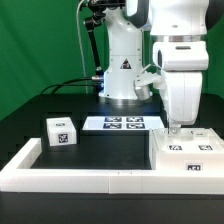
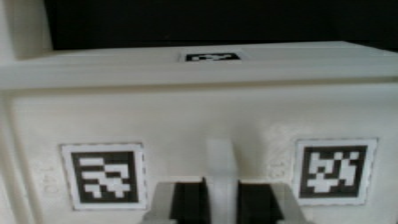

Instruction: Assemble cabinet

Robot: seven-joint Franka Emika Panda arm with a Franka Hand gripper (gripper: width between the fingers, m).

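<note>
The cabinet, a large white shell with tag markers on its upper face, lies at the exterior view's right, against the border rail. My gripper points straight down at its far edge. In the wrist view the cabinet fills the picture, with one tag on each side of my gripper. The two dark fingers stand close together with a thin white ridge of the cabinet between them. A small white drawer block with a tag stands apart on the black table at the exterior view's left.
The marker board lies flat behind the work area, in front of the robot's base. A long low white border rail runs along the front and up the left side. Green backdrop behind.
</note>
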